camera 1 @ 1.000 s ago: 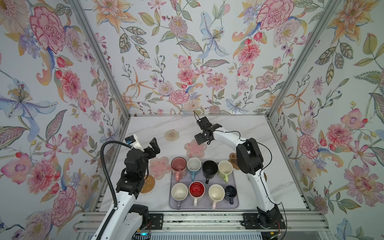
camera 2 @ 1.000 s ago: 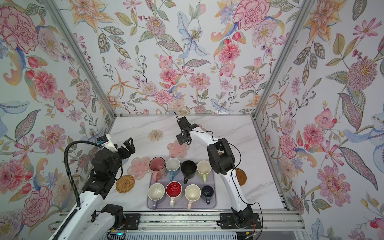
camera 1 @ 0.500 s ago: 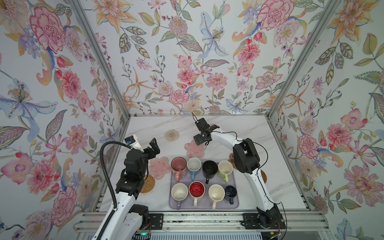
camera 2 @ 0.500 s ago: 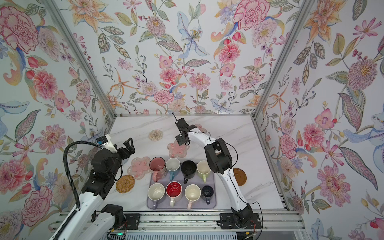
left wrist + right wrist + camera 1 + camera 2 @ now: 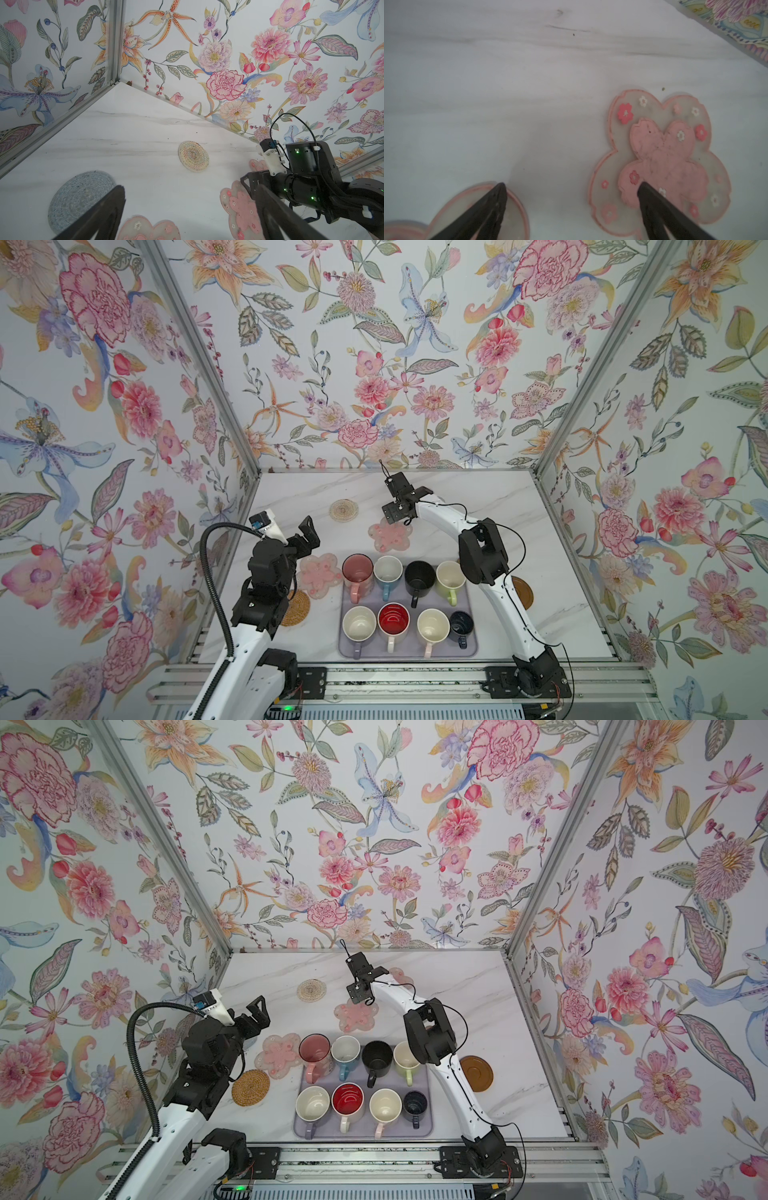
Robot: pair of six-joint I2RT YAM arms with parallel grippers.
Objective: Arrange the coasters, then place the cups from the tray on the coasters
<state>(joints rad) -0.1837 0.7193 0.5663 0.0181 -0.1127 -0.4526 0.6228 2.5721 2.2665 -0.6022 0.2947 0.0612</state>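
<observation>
Evidently awaiting their mats, eight handled ceramic mugs stand on the pale lavender rectangular tray at the front of the marble bench. Beyond, the left end effector hangs released, empty. Farthest, the right end effector, spread wide, hovers above a pink translucent flower-shaped coaster, seemingly to shift it.

A white, grey-veined bench is sitting inside floral wallpapered walls, with silver metal posts running up the corners and a slotted rail lying along its near edge.
</observation>
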